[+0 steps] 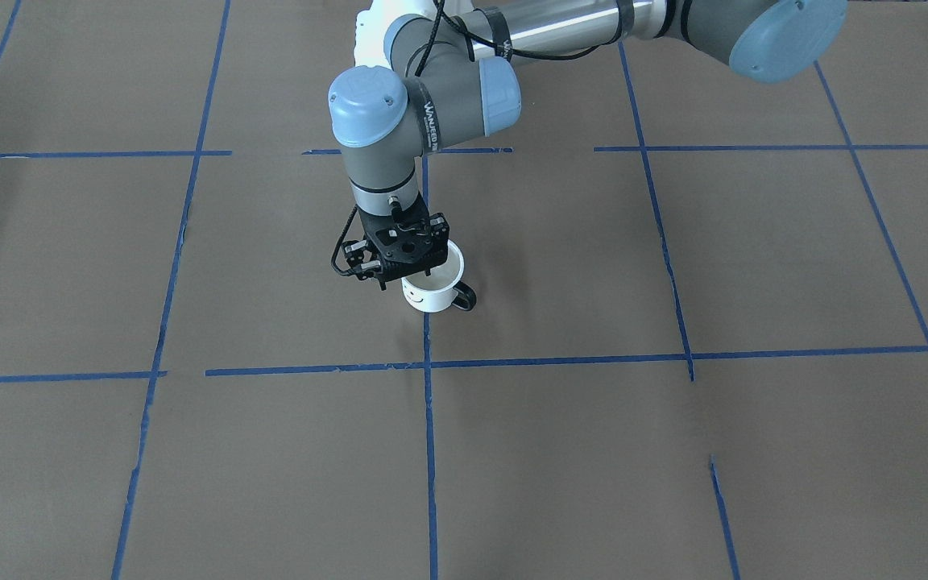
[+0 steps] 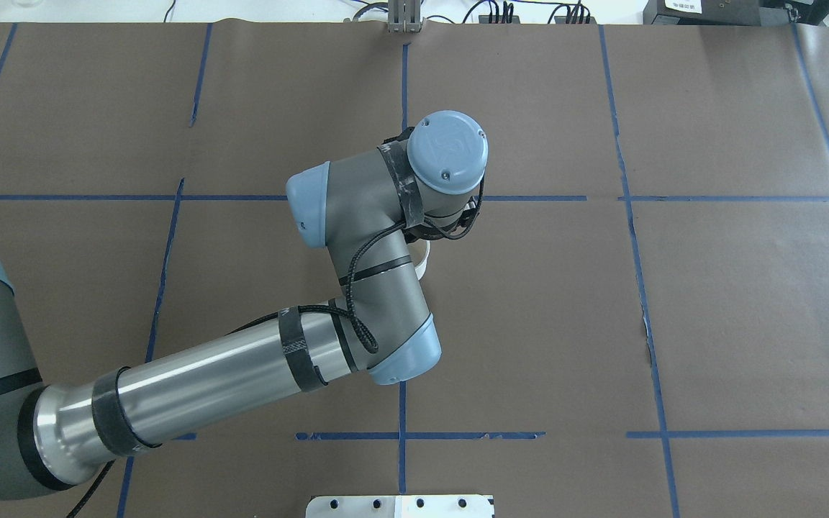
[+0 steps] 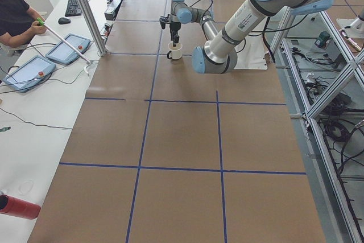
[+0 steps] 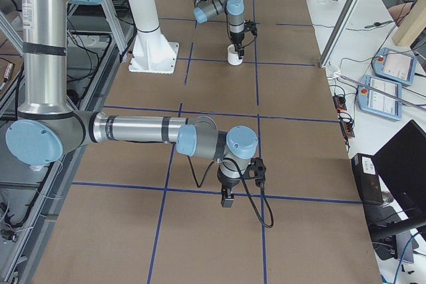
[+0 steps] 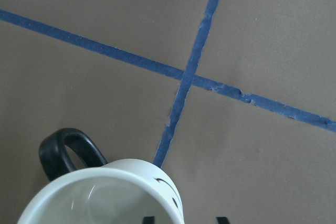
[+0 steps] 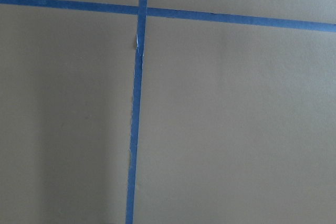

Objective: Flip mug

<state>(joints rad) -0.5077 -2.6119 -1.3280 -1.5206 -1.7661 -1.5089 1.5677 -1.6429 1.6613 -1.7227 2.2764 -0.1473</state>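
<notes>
Mug is upright on the counter, mouth up. It sits on a blue tape line, between two of the line's crossings. In the front-facing view the black handle points to view-right and the smiley is on the view-left side of the wall.

Left gripper points straight down over the mug's rim, on the smiley side, opposite the handle. In the left wrist view the mug fills the bottom left corner, with only the tips of the fingers showing at the bottom edge. The fingers are apart, one tip over the mug's inside and the other outside the wall. The gap looks wider than the wall. I can't tell if either tip touches.

In the overhead view the left wrist covers almost everything, leaving only a sliver of white rim visible.

Right gripper hangs high over bare counter near a tape line, well apart from the mug. It shows only in the right side view, so I can't tell whether its fingers are apart or together. The right wrist camera shows just brown counter and a tape crossing.
</notes>
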